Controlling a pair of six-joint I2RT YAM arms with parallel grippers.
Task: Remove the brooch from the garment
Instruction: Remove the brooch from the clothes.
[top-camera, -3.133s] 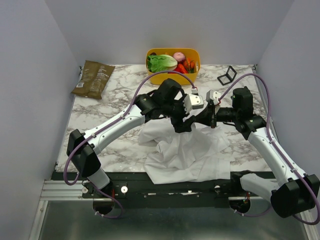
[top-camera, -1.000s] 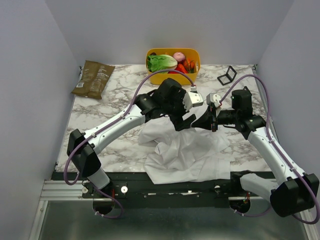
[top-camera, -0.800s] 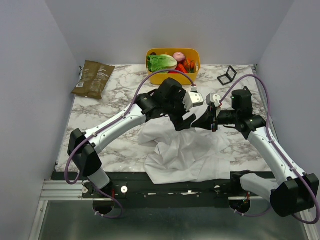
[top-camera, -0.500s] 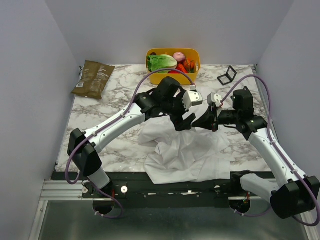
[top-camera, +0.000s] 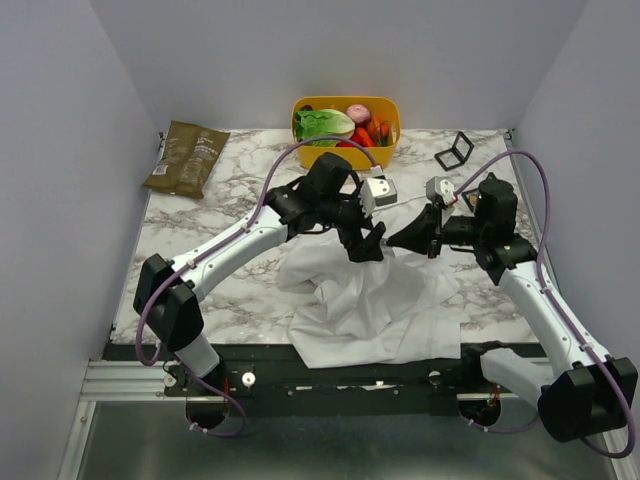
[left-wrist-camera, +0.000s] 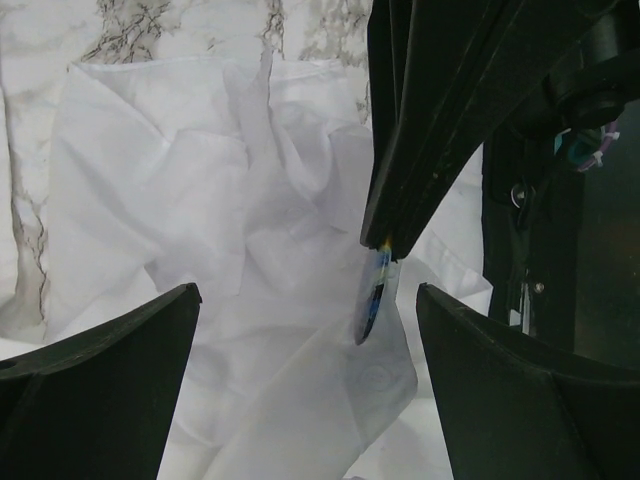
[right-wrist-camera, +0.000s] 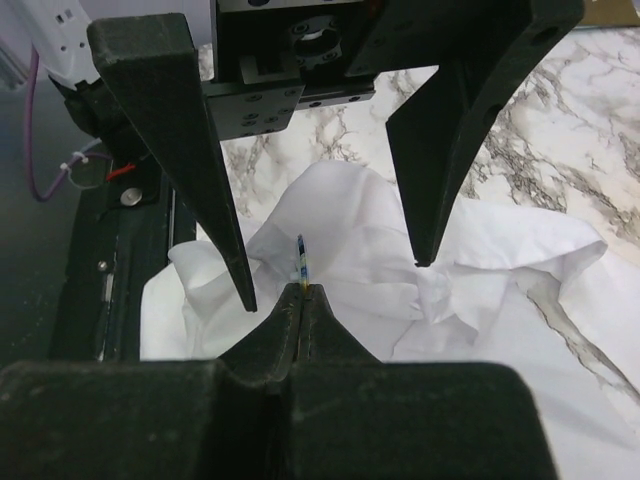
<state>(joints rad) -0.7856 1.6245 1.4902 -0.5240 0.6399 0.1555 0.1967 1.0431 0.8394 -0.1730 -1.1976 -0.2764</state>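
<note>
The garment (top-camera: 370, 310), a crumpled white shirt, lies on the marble table near the front edge. My right gripper (right-wrist-camera: 303, 290) is shut on the brooch (right-wrist-camera: 301, 262), a thin blue and yellow disc seen edge-on above the cloth. In the left wrist view the brooch (left-wrist-camera: 373, 295) hangs from the right gripper's tips, and a flap of the garment (left-wrist-camera: 200, 200) rises against it. I cannot tell whether it is still pinned. My left gripper (left-wrist-camera: 305, 292) stands open, its fingers (right-wrist-camera: 190, 150) on either side of the brooch without touching it. In the top view both grippers meet over the shirt's far edge, the left gripper (top-camera: 368, 245) facing the right gripper (top-camera: 392, 240).
A yellow basket (top-camera: 330, 157) of vegetables stands at the back centre. A brown bag (top-camera: 187, 157) lies at the back left, and a small black frame (top-camera: 454, 151) at the back right. The shirt's hem hangs over the table's near edge (top-camera: 250, 348).
The right gripper has stayed almost in place with the brooch. The left wrist has shifted a little to the left. Neither gripper has changed its state.
</note>
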